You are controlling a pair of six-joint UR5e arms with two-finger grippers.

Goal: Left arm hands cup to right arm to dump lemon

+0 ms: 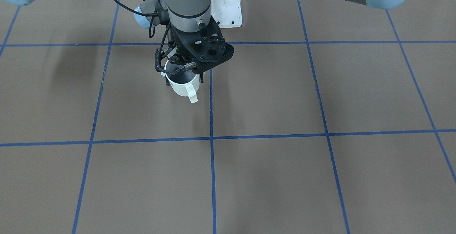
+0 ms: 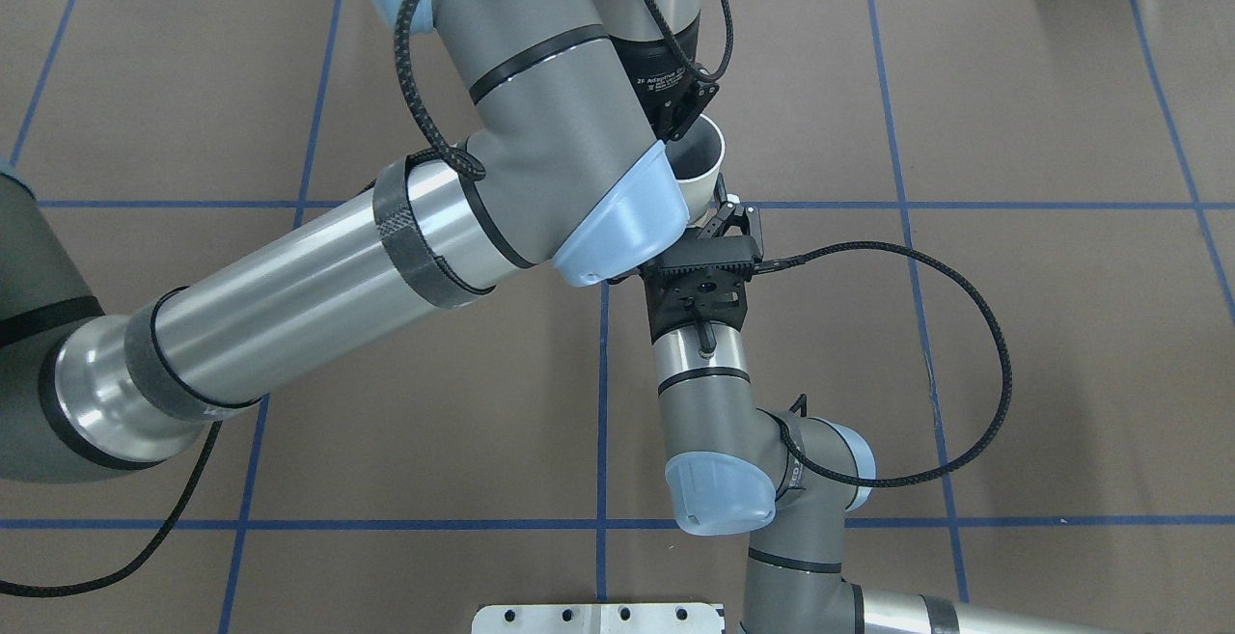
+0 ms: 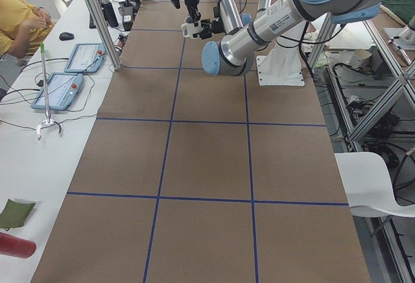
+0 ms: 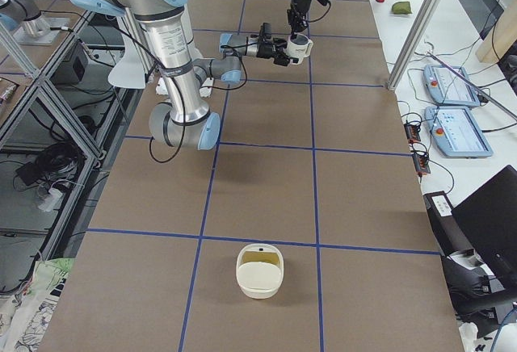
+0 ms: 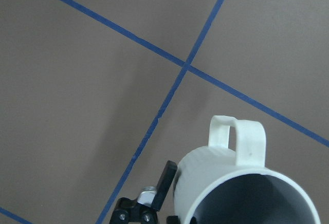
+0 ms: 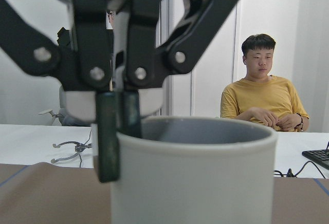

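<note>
The white cup (image 1: 182, 84) hangs above the table, upright, its handle (image 5: 237, 139) turned away from the robot. My left gripper (image 6: 119, 131) comes down from above and is shut on the cup's rim, one finger inside and one outside. My right gripper (image 2: 733, 217) reaches in level from the robot's side. One of its fingers (image 5: 165, 183) stands right beside the cup wall (image 5: 205, 183), and the jaws look open around the cup. The cup's grey inside (image 2: 699, 153) shows no lemon; the lemon is hidden or out of view.
A cream bowl-like container (image 4: 259, 271) stands on the brown table at its far right end. The white base plate (image 1: 228, 6) is behind the grippers. A person in yellow (image 6: 259, 95) sits beyond the table, by tablets (image 3: 65, 88).
</note>
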